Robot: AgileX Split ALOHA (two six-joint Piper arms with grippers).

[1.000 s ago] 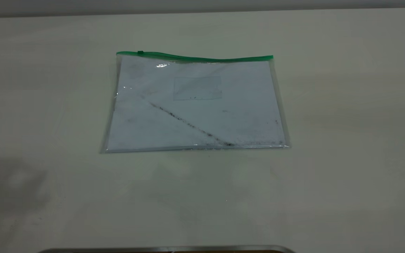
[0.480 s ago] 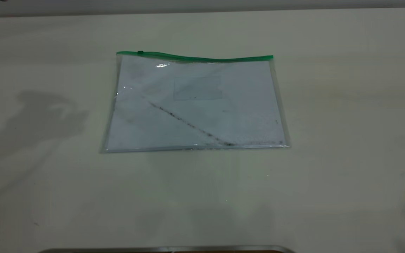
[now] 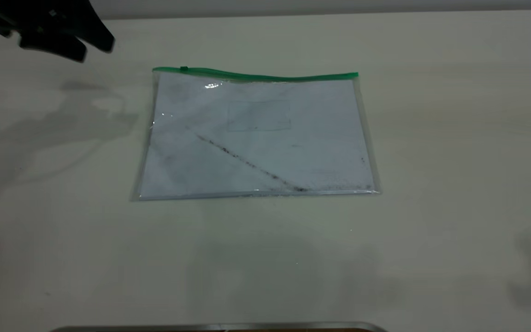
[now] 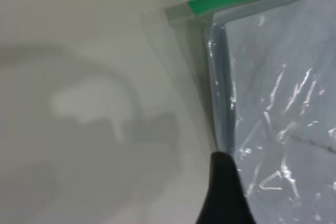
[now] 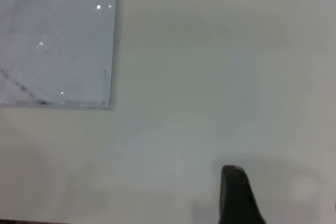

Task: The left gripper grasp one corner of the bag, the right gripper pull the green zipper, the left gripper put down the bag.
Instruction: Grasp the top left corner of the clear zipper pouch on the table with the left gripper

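Left gripper (image 3: 85, 48), newly arrived in the exterior view, hangs with jaws parted and empty; the bag (image 3: 256, 138) lies flat beyond it, green zipper (image 3: 265, 76) corner (image 4: 181, 13) nearest. Approach underway, nothing grasped.

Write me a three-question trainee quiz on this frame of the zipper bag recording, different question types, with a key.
1. True or false: the left gripper already touches the bag.
2. The slider tab on the green zipper sits near which end in the exterior view? A) left B) right C) middle
3. Fill in: the bag lies flat on the ____.

Key: 1 false, it hovers apart, above the table beyond the bag's far left corner; 2 A; 3 table.
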